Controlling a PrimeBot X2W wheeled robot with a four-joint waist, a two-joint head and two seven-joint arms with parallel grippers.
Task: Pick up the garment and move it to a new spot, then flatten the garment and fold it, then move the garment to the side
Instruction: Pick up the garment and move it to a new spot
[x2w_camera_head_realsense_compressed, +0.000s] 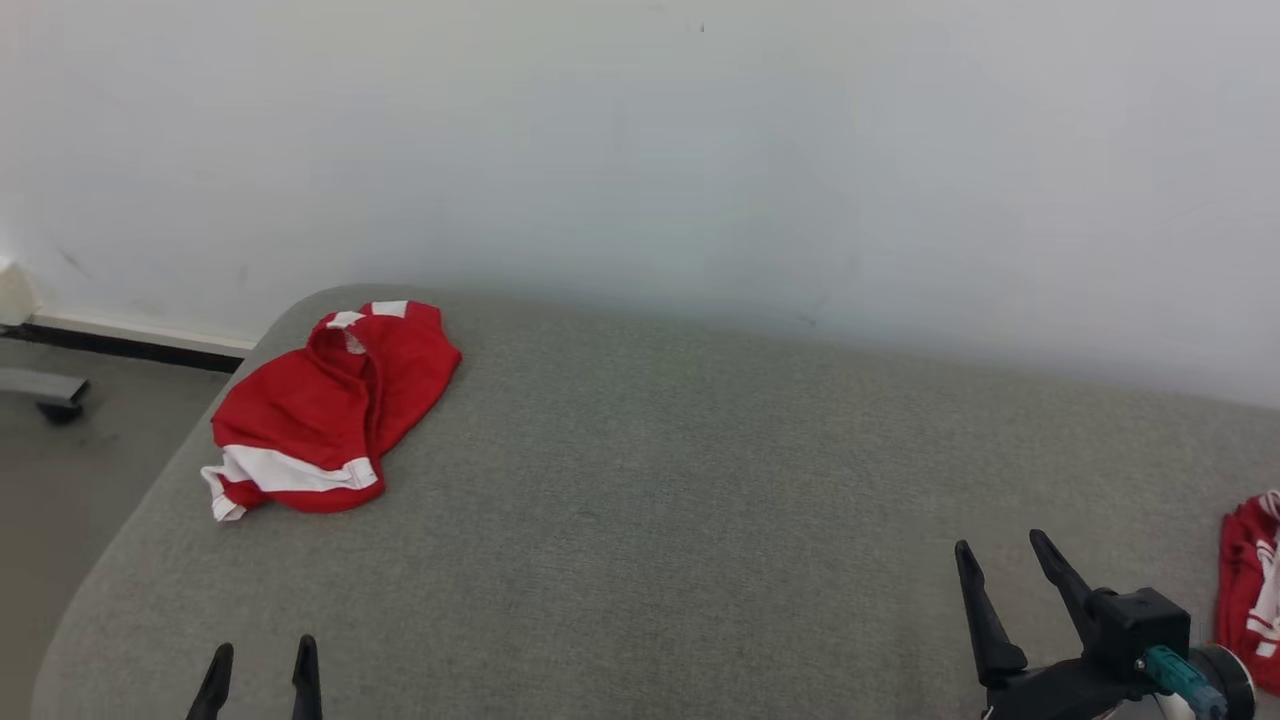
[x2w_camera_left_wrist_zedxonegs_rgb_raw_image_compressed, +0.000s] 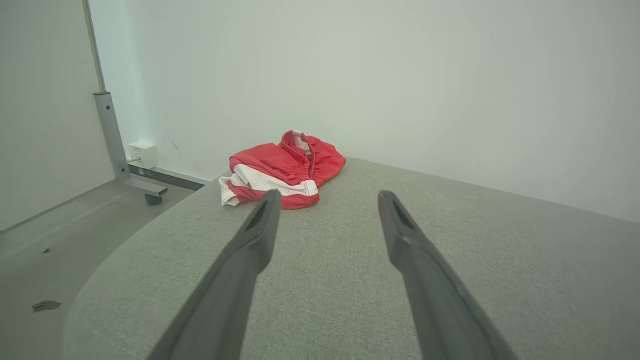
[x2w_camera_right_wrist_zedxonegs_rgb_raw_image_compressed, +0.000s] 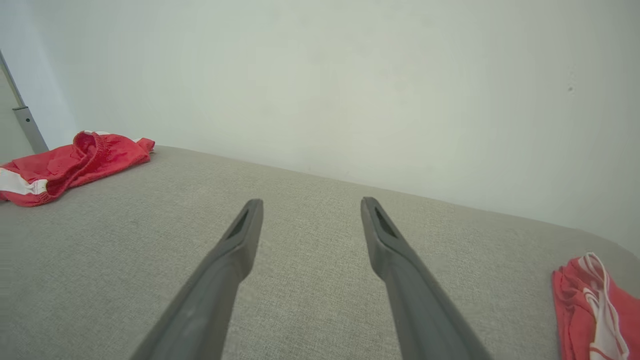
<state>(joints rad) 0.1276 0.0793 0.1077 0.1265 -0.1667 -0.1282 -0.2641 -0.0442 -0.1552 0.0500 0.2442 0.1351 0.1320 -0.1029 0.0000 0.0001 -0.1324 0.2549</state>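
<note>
A red garment with white bands (x2w_camera_head_realsense_compressed: 325, 410) lies crumpled at the far left of the grey cushioned surface (x2w_camera_head_realsense_compressed: 660, 480); it also lies ahead in the left wrist view (x2w_camera_left_wrist_zedxonegs_rgb_raw_image_compressed: 282, 172) and at the left edge of the right wrist view (x2w_camera_right_wrist_zedxonegs_rgb_raw_image_compressed: 65, 165). My left gripper (x2w_camera_head_realsense_compressed: 262, 662) is open at the lower left, well short of the garment, nothing between its fingers (x2w_camera_left_wrist_zedxonegs_rgb_raw_image_compressed: 260, 225). My right gripper (x2w_camera_head_realsense_compressed: 1000, 562) is open at the lower right, its fingers (x2w_camera_right_wrist_zedxonegs_rgb_raw_image_compressed: 245, 230) over bare fabric.
A second red and white garment (x2w_camera_head_realsense_compressed: 1250, 590) lies at the right edge of the surface, also in the right wrist view (x2w_camera_right_wrist_zedxonegs_rgb_raw_image_compressed: 595, 305). A white wall (x2w_camera_head_realsense_compressed: 700, 150) backs the surface. To the left are the floor and a grey wheeled frame (x2w_camera_left_wrist_zedxonegs_rgb_raw_image_compressed: 125, 165).
</note>
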